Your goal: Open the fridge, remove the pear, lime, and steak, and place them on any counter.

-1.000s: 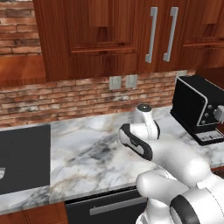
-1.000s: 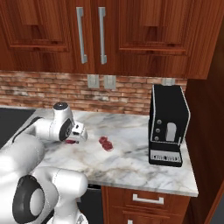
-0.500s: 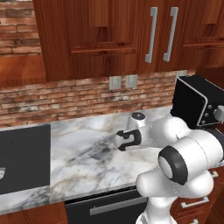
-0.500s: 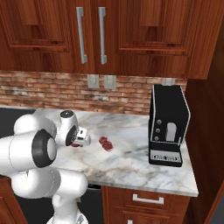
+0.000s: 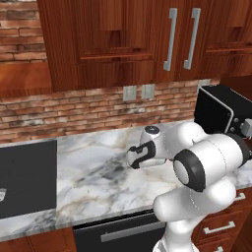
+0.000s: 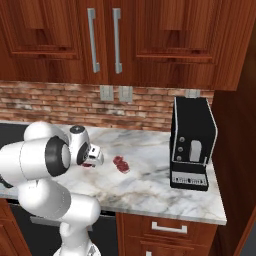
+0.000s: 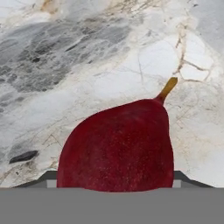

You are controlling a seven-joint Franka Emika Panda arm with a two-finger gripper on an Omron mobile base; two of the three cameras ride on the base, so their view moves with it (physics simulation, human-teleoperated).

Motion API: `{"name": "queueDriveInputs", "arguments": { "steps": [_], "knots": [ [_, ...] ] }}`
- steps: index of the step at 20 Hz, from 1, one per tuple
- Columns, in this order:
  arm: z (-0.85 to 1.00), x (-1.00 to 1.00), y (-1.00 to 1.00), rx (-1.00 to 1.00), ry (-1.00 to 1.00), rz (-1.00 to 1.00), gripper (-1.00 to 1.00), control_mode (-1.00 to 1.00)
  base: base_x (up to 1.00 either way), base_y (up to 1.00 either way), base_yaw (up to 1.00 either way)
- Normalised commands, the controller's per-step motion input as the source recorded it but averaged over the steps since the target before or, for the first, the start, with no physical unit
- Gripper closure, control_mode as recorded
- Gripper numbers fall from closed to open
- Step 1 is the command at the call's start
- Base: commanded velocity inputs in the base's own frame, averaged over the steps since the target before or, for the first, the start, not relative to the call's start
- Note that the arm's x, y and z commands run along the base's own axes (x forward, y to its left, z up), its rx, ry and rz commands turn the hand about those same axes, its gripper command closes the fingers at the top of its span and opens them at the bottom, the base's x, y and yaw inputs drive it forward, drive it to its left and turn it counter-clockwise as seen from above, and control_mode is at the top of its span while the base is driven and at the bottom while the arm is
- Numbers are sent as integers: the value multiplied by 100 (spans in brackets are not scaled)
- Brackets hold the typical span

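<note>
1 pear [image 7: 117, 146] fills the hand view between spread fingers [image 6: 96, 156]; right base view adds steak [image 6: 120, 164].

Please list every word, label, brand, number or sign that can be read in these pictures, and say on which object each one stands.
There is no readable text in any view.
Coffee machine: its front has small light marks and buttons, too small and blurred to read.
Wall outlets: plain plates, no lettering.
Pear, steak, counter, upper cabinets: no marks at all.
</note>
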Motion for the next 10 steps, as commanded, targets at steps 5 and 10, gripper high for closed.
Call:
{"name": "queueDriveInputs", "arguments": {
  "steps": [5, 10],
  "knots": [
    [0, 1, 0, 0, 0, 1, -100, -100, 0, 0, 0],
    [20, -12, -1, 0, -6, 4, -100, -100, 0, 0, 0]
  ]
}}
